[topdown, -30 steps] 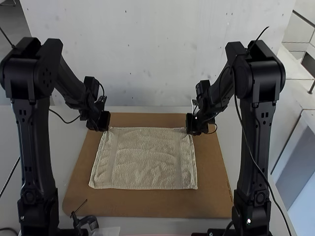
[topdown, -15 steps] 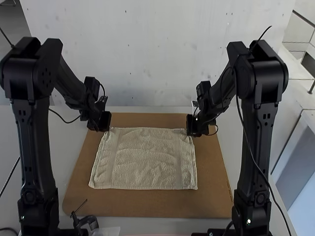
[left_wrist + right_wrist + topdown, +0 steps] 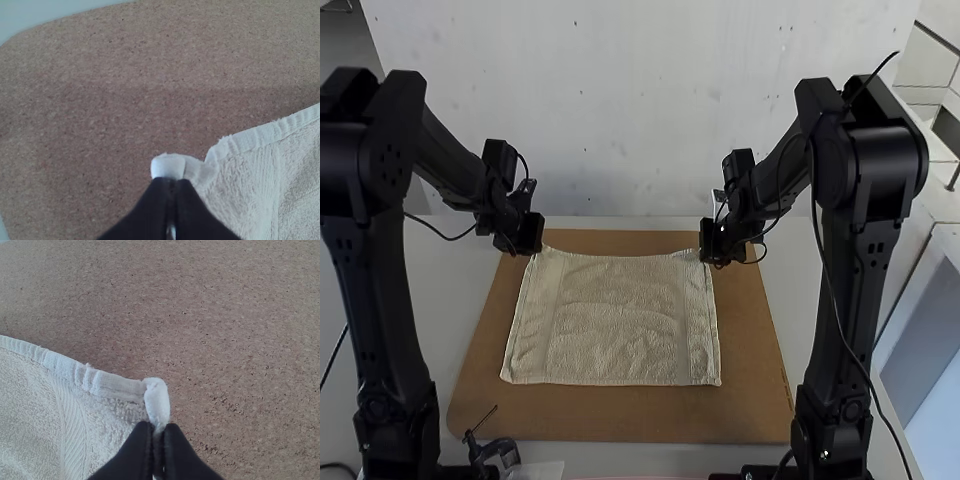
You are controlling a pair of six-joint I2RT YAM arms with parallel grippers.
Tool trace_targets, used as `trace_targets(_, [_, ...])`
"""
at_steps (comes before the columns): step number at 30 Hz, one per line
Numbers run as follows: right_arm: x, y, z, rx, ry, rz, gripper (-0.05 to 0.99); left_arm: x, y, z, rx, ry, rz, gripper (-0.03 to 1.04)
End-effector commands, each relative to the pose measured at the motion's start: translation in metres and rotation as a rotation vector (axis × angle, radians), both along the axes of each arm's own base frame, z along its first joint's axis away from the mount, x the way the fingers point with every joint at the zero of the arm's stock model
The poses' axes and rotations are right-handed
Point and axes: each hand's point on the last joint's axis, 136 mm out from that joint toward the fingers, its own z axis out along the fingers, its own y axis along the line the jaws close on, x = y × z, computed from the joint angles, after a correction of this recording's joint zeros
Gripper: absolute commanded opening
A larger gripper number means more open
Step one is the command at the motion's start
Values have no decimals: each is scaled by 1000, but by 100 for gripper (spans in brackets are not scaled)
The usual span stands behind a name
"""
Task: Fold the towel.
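Towel (image 3: 620, 320) lies spread on the board (image 3: 590, 415), its far edge sagging between two raised corners. I read the left gripper (image 3: 534, 250) as pinching the far left corner, the right gripper (image 3: 706, 260) the far right. In the wrist views, fingers hide part of each corner and the towel is cut off. Both tips are hard to make out in the high view.
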Motion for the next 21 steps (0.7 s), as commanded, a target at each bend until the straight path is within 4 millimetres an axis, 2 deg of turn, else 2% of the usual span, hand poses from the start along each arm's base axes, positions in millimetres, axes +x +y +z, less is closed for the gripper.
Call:
trace_targets(1, [-1,2,21,22,-35,-3,2,-6,4,18,-3,-38,-14,1])
trace_targets(5, [-3,-1,37,26,-58,-7,2,-12,8,26,2,-48,-10,1])
trace_targets(12, [-12,0,54,35,-77,-1,2,-26,12,27,5,-41,-8,1])
trace_targets(16, [-24,0,57,41,-67,6,2,-37,11,34,11,-48,-21,1])
trace_targets(21, [-39,-1,71,54,-88,14,2,-49,10,48,13,-71,-29,1])
